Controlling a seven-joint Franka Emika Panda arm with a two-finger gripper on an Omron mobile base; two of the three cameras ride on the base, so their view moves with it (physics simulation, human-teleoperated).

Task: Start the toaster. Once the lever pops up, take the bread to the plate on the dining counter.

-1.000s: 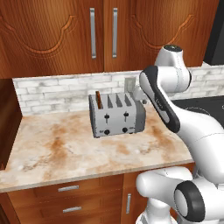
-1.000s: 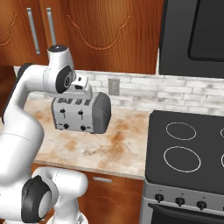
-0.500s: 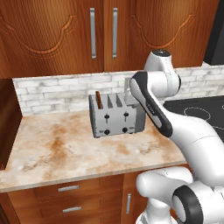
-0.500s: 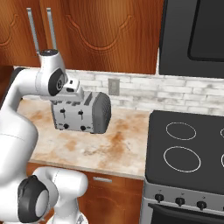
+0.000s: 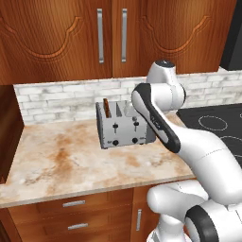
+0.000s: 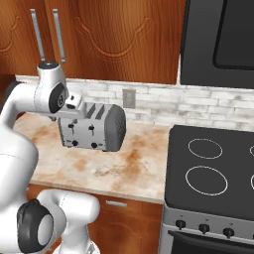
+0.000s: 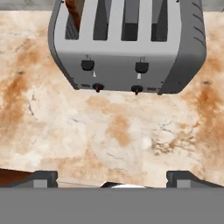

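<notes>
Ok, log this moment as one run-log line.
phase: before bread pickup | hand: open, empty, above counter facing toaster | bread: standing in toaster's end slot | levers: up

Toaster [image 5: 124,125] on the tabletop [image 5: 66,160], set toward the back edge, just before the brick backsplash [image 5: 56,101], levers and knobs facing the front edge. Bread [image 5: 107,108] upright in the toaster's leftmost slot as seen from the front edge, top sticking above the slot. Stove [image 6: 213,168] off the tabletop's right edge, level with it. Wall cabinets [image 5: 111,35] above the backsplash; drawers [image 5: 71,212] below the front edge. Wall outlet [image 6: 129,97] on the backsplash behind the toaster's right end. Gripper [image 7: 112,177] in the hand view above the bare tabletop between toaster and front edge, fingers [image 7: 41,177] wide apart, nothing between them.
</notes>
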